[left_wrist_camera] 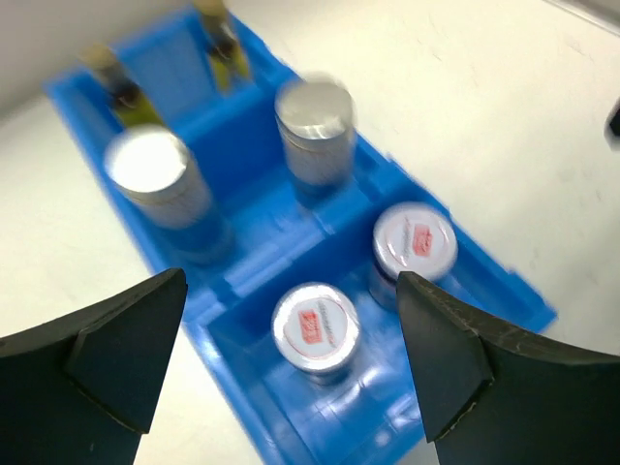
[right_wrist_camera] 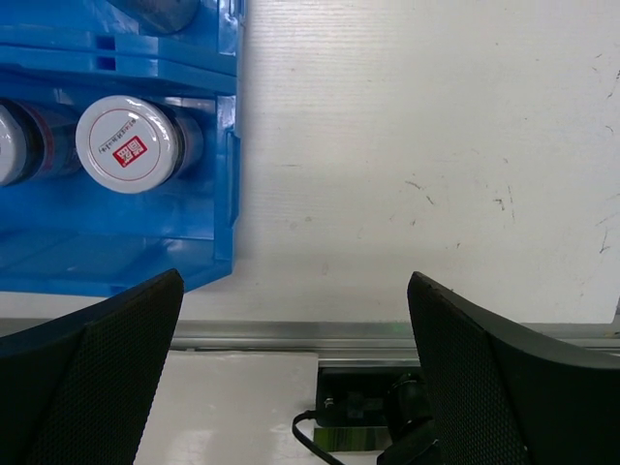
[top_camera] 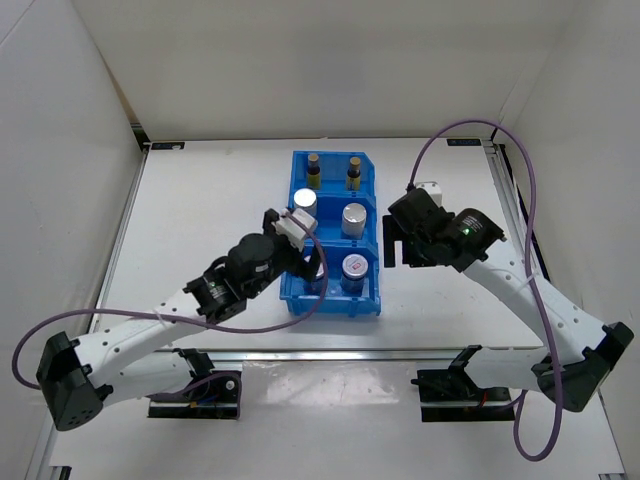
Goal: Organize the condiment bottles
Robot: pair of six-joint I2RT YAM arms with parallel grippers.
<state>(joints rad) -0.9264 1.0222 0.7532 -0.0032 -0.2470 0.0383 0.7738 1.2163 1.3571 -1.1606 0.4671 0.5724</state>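
**A:** Top external view first. White table (top_camera: 200, 220) shows left and right of the blue bin (top_camera: 340, 308), which sits mid-frame. That is the open room for swinging either arm.

**B:** And the risk?

**A:** It lies mostly with the left gripper (left_wrist_camera: 291, 291). It hangs over the bin's lowest compartment, fingers spread wide and holding nothing. A careless descent could catch a finger on the bin's wall or divider, or tip something standing inside.

**B:** The right gripper (right_wrist_camera: 295, 286)?

**A:** It is also spread and empty, over bare table just right of the bin. Its hazard, I judge, is nudging the bin's right wall on a leftward sweep and shifting everything.

**B:** Where are the containers?

**A:** They stand in pairs. The shakers (left_wrist_camera: 155, 174) are in the middle compartment. The brown bottles (top_camera: 313, 170) are in the topmost one. The jars (left_wrist_camera: 316, 326) are in the lowest, closest beneath the left fingers, so they are the likeliest to get knocked.
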